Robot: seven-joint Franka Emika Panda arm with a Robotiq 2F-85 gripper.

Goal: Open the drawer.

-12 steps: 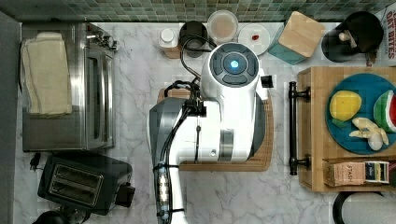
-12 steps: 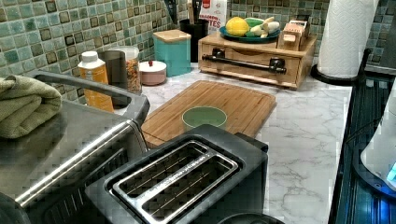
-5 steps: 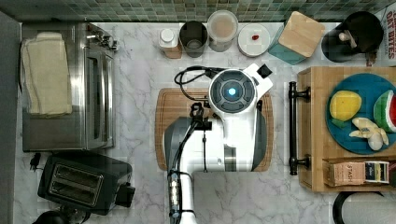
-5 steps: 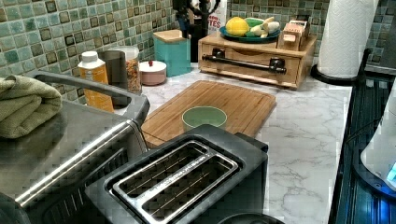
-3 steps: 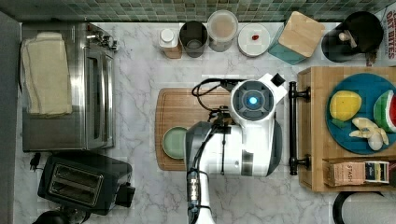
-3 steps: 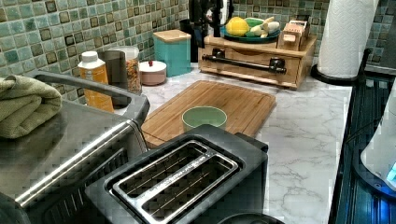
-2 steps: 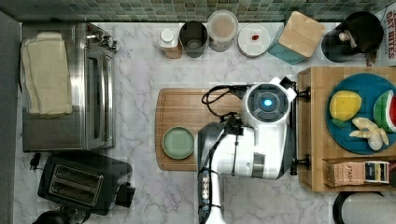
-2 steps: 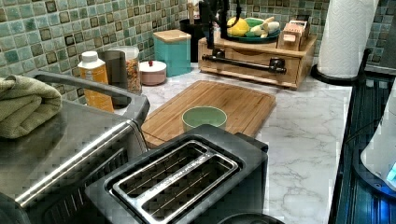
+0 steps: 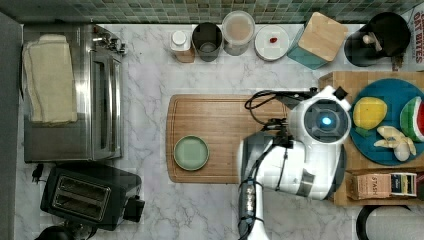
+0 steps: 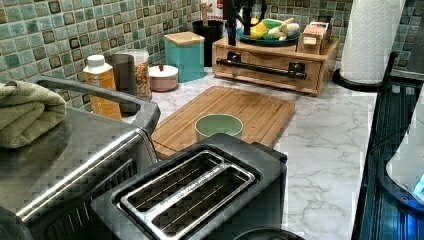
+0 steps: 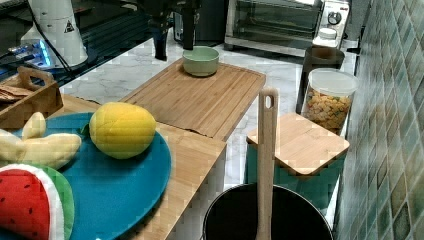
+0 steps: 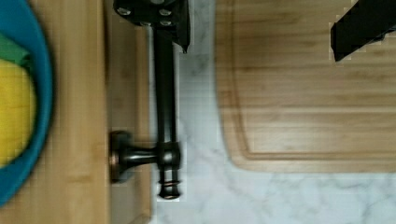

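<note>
Now shifted over the drawer (image 10: 270, 67), spread jaws hang above its black handle (image 12: 164, 112).

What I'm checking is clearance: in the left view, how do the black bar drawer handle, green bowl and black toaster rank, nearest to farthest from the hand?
1. Black bar drawer handle, just below the hand, far end.
2. Round green bowl, on the wooden cutting board.
3. Black two-slot toaster, foreground.
</note>
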